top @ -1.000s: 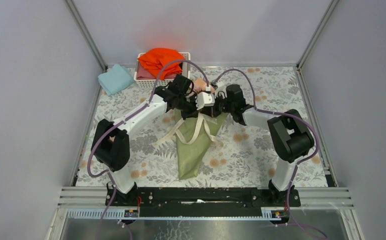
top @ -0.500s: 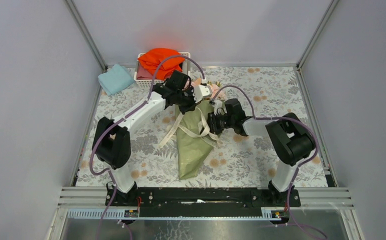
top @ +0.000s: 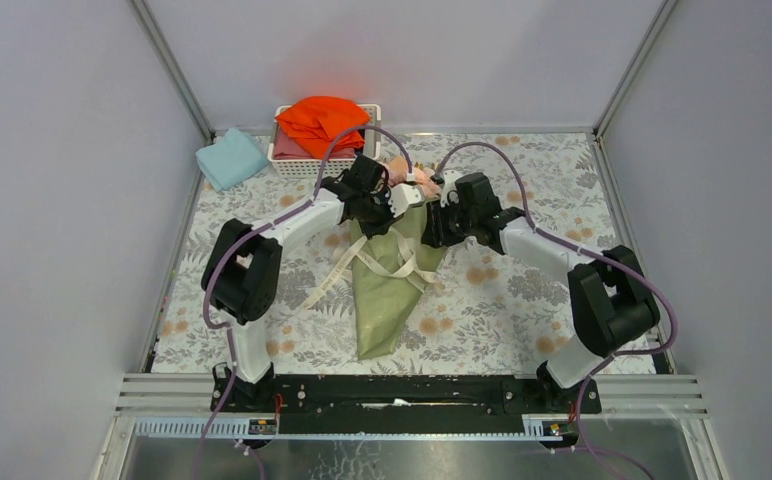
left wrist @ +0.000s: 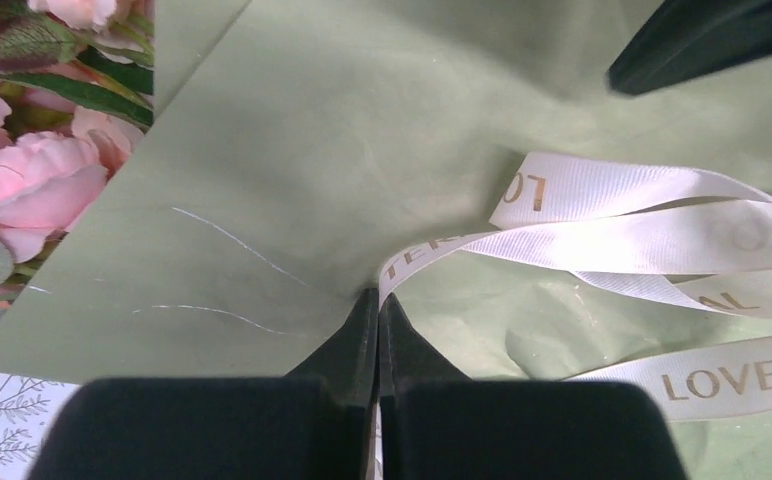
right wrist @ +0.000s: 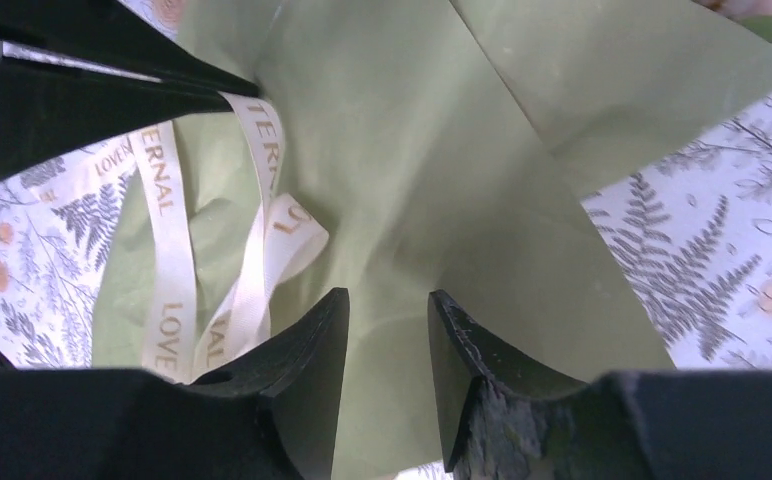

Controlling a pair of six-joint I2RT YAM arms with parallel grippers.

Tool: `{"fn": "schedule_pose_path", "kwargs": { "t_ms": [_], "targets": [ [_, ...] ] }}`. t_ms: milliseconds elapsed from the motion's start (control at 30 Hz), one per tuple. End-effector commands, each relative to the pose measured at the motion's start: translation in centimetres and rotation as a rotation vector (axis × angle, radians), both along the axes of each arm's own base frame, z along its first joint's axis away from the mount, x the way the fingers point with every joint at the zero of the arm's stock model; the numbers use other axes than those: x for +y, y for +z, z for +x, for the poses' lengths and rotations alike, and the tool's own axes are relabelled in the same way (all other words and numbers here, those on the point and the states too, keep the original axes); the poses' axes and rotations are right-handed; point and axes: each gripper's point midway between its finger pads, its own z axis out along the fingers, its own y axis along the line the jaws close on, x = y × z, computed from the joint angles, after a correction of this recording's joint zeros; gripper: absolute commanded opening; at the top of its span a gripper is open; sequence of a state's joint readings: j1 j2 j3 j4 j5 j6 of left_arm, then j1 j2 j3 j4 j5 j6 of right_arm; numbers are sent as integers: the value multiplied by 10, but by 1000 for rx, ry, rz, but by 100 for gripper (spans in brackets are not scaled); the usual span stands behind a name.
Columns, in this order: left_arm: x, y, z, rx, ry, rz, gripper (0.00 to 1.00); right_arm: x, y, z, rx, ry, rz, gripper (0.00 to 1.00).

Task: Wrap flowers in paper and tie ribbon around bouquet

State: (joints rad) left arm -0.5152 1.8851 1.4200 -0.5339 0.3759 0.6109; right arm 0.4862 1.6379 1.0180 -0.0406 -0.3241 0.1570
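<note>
The left gripper point(left wrist: 378, 300) pinches the ribbed cream ribbon point(left wrist: 642, 225) above creased matte olive paper point(right wrist: 442, 180), right gripper point(right wrist: 387, 330) half-open and empty, pink flowers point(left wrist: 32, 185) cropped

The bouquet point(top: 384, 290) lies on the desk point(top: 532, 290), tip toward me, with the ribbon point(top: 403, 268) across its middle. My left pincer point(left wrist: 377, 305) and right pincer point(right wrist: 389, 318) flank its far end. Behind it stands a basket point(top: 287, 166), with a cloth point(top: 230, 158) to its left.
</note>
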Motion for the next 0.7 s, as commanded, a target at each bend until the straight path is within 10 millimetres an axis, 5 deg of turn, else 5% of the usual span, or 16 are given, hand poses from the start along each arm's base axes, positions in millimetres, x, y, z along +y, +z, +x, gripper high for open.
{"fn": "schedule_pose_path", "kwargs": {
  "t_ms": [0, 133, 367, 667],
  "targets": [
    [0, -11, 10, -32, 20, 5, 0, -9, 42, -4, -113, 7, -50, 40],
    [0, -16, 10, -29, 20, 6, 0, 21, 66, -50, -176, 139, 109, 35],
    [-1, -19, 6, -14, 10, -4, 0, 48, 54, -99, -227, 187, 197, 40],
    [1, -21, 1, -7, 4, -3, 0, 48, 18, -93, -242, 182, 88, 45]
  ]
}}
